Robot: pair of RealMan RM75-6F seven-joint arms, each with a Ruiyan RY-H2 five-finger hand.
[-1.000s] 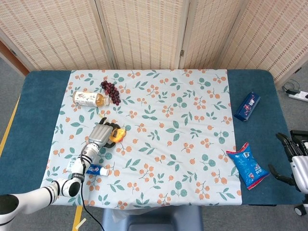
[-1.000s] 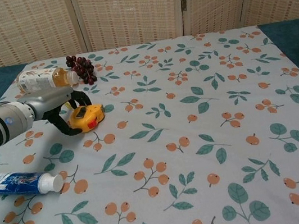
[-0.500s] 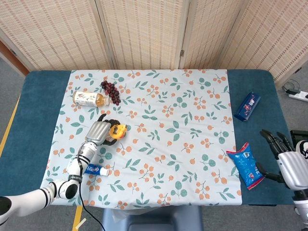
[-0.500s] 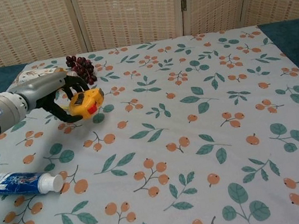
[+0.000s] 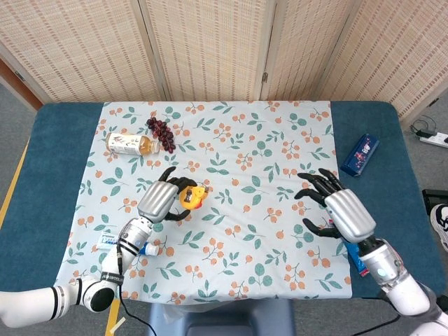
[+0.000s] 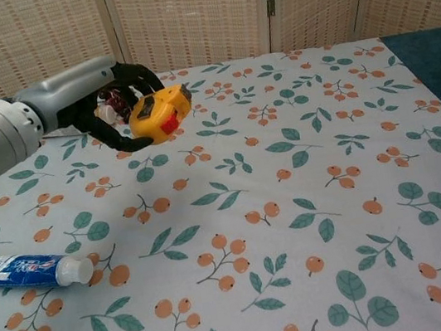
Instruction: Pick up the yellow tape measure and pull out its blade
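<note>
Tape measure (image 6: 159,113), yellow, gripped in your left hand (image 5: 161,200) above tabletop (image 5: 364,126); right hand (image 5: 341,211) fingers spread, empty.

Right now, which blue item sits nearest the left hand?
The toothpaste tube, lying beside the left hand's wrist; the blue box and snack bag lie far right.

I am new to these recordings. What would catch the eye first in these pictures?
First the yellow tape measure, held above the flowered tablecloth by the left hand, left of centre. Next the right hand, hanging open over the cloth's right side with fingers spread. The blade is not yet pulled out.
</note>
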